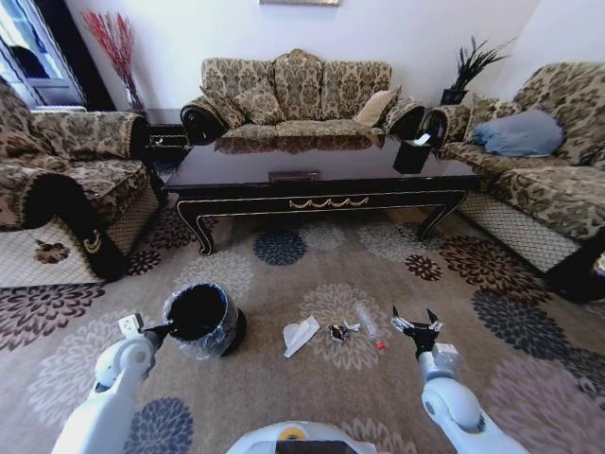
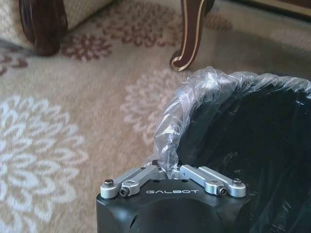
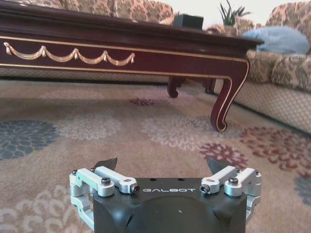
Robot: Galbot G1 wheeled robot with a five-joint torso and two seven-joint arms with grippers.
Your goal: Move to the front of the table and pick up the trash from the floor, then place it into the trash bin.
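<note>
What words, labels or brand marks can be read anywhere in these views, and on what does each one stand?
"GALBOT": on the black body of the left gripper, whose fingers are closed on the trash bin liner.
"GALBOT": on the black body of the right gripper, open and low over the carpet before the table.
No other readable text; the trash on the floor shows no legible print.
</note>
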